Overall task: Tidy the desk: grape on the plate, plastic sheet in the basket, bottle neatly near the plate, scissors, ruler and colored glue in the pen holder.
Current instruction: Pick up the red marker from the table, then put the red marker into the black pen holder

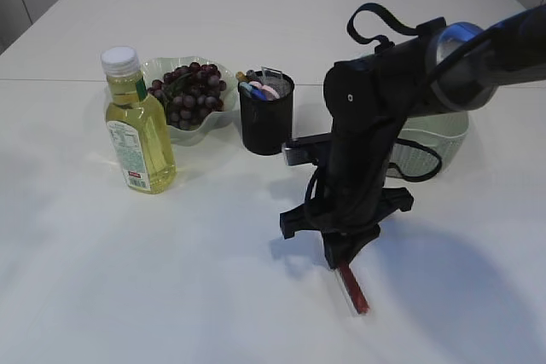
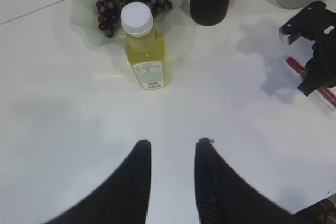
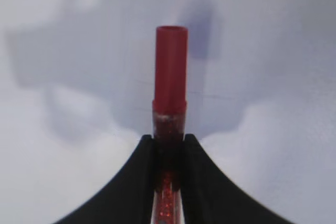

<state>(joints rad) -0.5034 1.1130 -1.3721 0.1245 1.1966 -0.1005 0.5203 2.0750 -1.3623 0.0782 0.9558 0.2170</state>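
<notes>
red glitter glue tube (image 3: 170,85) lies on the white table (image 1: 171,296), its length pointing straight out from our right gripper (image 3: 168,153), whose fingers clamp it; left gripper (image 2: 172,153) hangs open, far off.

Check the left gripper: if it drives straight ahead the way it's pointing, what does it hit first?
Likely the bottle. The left gripper has open, empty fingers aimed up the bare table, and the bottle stands slightly left of that line, with the grape plate behind it. Depth is unclear, so it could pass just right.

You are looking at a matte black right arm (image 1: 375,125) carrying looped black cables. Its curved black fingers (image 3: 126,187) are tapering to points.
</notes>
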